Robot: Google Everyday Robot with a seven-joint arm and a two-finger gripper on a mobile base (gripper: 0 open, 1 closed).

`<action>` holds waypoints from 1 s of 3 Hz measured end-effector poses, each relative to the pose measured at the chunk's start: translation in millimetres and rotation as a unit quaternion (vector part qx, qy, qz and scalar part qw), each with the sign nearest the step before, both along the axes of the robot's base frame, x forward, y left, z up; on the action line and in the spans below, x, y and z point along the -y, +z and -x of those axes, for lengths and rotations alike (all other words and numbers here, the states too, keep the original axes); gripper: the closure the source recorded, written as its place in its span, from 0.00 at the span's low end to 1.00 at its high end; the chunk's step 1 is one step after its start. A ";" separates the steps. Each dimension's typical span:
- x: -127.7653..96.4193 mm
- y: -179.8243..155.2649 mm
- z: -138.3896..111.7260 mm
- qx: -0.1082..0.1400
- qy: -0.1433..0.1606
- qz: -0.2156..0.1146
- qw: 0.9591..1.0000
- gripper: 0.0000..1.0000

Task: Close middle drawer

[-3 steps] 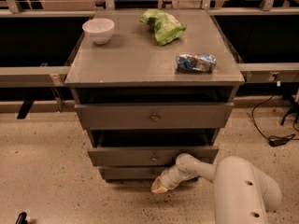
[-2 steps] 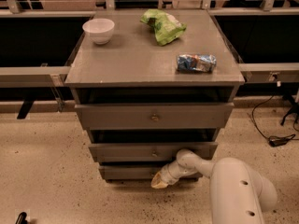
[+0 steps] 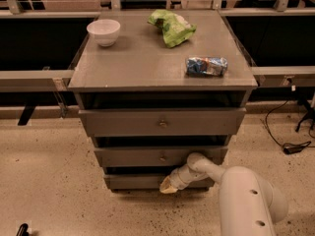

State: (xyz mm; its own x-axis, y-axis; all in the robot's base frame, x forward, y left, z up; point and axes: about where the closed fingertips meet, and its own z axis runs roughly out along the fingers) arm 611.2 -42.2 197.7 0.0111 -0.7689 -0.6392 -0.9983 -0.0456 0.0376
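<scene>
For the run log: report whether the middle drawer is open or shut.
Slightly open, it seems: a dark gap shows above the middle drawer front panel. The gripper sits below it, at the bottom front.

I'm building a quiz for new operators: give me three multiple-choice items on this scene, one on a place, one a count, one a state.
1. Things on the cabinet top? A one; B three; C five.
2. Where is the gripper? A on the top; B high over it; C low, below the middle drawer.
3. The bowl is: A upright; B overturned; C on its side.
Key: 1 B, bowl, green bag and blue packet lie there; 2 C, it sits before the bottom front; 3 A, its opening faces up.
</scene>
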 end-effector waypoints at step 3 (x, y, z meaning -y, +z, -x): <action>1.6 19.3 52.9 0.010 0.013 -0.006 1.000 1.00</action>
